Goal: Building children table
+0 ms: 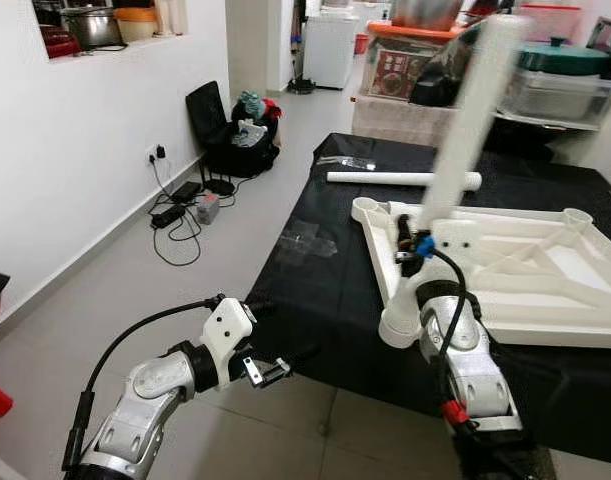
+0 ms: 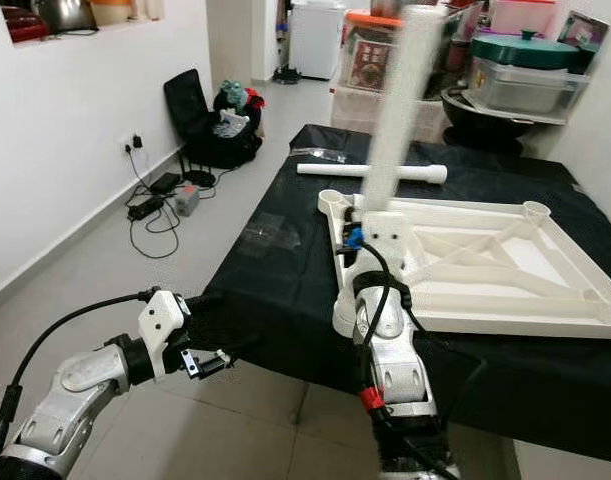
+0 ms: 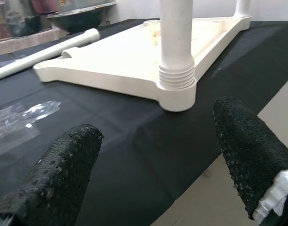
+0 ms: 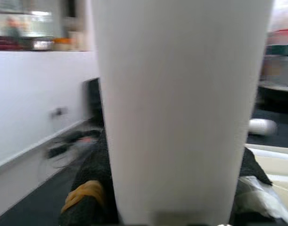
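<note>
The right gripper (image 1: 413,250) is clamped on the leg (image 1: 465,130), not yet seated in the near corner socket of the tabletop (image 1: 505,260). The left gripper (image 1: 285,362) hangs spread. The leg looks light, stiff, probably slippery; grasp low.

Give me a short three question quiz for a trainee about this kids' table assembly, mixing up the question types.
1. True or false: the white table leg is not yet seated in a corner socket of the upside-down tabletop.
2. Which gripper is on that leg? A) left gripper B) right gripper
3. Fill in: a second leg lies flat on the black ______.

Key
1. True.
2. B; the left gripper hovers open near the table edge.
3. Tablecloth.
</note>
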`<state>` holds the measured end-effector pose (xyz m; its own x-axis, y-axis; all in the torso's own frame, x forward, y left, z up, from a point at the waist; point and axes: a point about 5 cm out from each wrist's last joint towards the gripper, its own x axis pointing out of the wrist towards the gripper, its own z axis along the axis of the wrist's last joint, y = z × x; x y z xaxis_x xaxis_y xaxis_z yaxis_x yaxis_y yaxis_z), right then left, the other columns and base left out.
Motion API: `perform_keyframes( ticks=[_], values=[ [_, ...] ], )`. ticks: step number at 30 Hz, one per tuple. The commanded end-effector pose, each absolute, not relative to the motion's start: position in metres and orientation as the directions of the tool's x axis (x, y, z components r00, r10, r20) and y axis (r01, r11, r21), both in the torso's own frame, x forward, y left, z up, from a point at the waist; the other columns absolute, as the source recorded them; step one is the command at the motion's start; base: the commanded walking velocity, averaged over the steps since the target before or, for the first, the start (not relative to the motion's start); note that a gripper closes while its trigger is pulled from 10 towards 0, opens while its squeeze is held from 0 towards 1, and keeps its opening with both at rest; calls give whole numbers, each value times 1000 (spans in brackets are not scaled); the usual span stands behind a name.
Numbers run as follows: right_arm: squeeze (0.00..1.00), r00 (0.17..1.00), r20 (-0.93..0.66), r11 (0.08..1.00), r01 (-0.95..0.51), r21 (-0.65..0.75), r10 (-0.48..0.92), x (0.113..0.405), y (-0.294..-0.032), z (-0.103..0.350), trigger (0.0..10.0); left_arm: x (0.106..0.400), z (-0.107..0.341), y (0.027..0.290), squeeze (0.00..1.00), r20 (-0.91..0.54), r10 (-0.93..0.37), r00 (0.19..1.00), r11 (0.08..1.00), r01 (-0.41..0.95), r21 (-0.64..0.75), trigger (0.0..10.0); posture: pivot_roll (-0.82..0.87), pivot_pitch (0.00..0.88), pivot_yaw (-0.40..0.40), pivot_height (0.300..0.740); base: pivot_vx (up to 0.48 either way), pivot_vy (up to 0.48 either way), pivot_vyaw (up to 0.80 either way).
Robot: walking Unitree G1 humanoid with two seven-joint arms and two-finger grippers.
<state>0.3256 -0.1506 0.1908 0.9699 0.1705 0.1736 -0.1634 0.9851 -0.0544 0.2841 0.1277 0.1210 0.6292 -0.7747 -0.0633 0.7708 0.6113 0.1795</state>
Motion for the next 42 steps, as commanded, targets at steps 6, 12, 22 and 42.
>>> perform_keyframes(
  ticks=[6, 12, 22, 42],
  values=[
    [0, 818, 25, 817, -574, 46, 574, 313, -120, 165, 10000, 285, 121, 127, 0, -58, -768, 638, 620, 763, 185, 10000, 50, 0, -90, 740, 0, 0, 0],
    [0, 697, 39, 696, -717, 37, 716, 308, -108, 175, 10000, 284, 118, 129, 0, -62, -758, 650, 632, 754, 178, 10000, 44, 0, -94, 740, 0, 0, 0],
    [0, 519, -18, 520, -854, 33, 854, 311, -109, 172, 10000, 283, 121, 129, 0, -45, -750, 660, 644, 744, 178, 10000, 88, 0, -134, 740, 0, 0, 0],
    [0, 602, -50, 604, -794, 66, 797, 343, -143, 168, 10000, 281, 120, 134, 0, -42, -727, 685, 671, 722, 168, 10000, 99, 0, -137, 740, 0, 0, 0]
  ],
)
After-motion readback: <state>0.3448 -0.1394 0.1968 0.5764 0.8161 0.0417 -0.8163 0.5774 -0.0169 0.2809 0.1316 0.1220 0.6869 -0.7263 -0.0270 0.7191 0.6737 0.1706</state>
